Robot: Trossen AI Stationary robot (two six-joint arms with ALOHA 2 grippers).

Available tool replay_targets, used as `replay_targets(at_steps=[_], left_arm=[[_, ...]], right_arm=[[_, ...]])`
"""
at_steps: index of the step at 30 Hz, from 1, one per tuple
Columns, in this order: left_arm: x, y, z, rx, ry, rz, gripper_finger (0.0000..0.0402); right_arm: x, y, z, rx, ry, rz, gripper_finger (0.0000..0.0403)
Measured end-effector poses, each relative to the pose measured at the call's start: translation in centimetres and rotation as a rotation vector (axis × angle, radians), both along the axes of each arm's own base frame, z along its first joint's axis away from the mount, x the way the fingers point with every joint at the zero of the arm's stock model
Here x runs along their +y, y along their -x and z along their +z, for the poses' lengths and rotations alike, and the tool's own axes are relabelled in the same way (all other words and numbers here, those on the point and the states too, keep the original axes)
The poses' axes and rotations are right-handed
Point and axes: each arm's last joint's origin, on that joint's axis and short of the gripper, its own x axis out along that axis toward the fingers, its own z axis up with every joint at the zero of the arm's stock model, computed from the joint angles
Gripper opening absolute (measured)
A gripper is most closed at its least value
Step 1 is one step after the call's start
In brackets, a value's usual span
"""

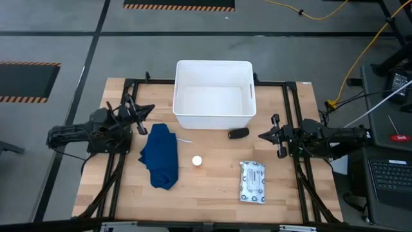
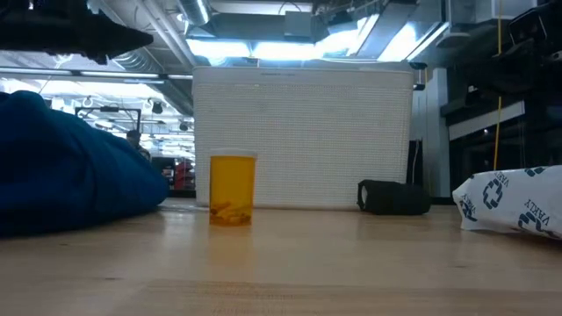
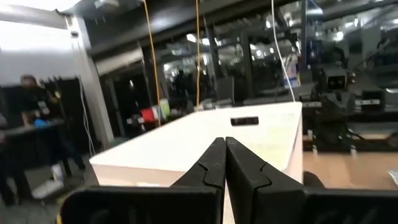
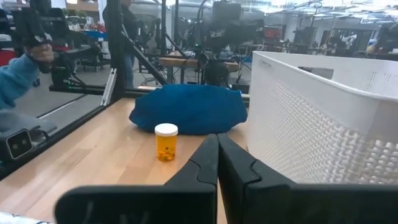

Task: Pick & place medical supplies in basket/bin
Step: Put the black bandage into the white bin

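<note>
The white tub [image 1: 214, 94] stands at the table's far middle. A dark blue cloth [image 1: 160, 155] lies crumpled left of centre. The small white-orange bottle [image 1: 197, 161] stands upright at the centre, orange-bodied in the low view [image 2: 233, 190]. A black cylinder [image 1: 238, 133] lies on its side just in front of the tub. The printed packet [image 1: 252, 181] lies flat near the right front. My left gripper [image 1: 145, 111] is shut, off the tub's left near corner. My right gripper [image 1: 262, 136] is shut, right of the cylinder. Neither touches anything.
A black metal frame [image 1: 293, 103] borders the table along its left, right and far sides. Bare wood lies between the supplies and along the near edge. People [image 4: 25, 62] stand in the room beyond the table.
</note>
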Motion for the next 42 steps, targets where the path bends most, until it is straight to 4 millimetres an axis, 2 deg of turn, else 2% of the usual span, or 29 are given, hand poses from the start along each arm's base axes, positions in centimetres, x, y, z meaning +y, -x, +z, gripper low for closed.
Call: replay_targets(at_steps=[7,17,23,32,37,42], left_arm=[[-0.1,-0.9,1.6,0.134,0.072,-0.083,0.0002],[-0.2,-2.6,1.0,0.218,0.137,-0.189,0.0002],[-0.2,-3.0,1.3,0.194,0.118,-0.211,0.0002],[-0.2,-3.1,1.4,0.186,0.117,-0.230,0.0002],[-0.2,-3.1,1.4,0.185,0.118,-0.231,0.0002],[-0.2,-3.1,1.4,0.185,0.118,-0.230,0.0003]], right_arm=[[0.0,0.0,0.2,-0.017,-0.004,-0.012,0.0003],[0.0,-0.2,0.4,-0.029,-0.004,-0.014,0.0001],[0.2,-0.6,1.9,0.004,-0.002,0.007,0.0001],[1.0,-2.4,4.7,0.107,0.008,0.053,0.0000],[1.4,-4.1,6.1,0.214,0.033,0.005,0.0000],[1.9,-6.0,6.6,0.383,0.065,-0.085,0.0000]])
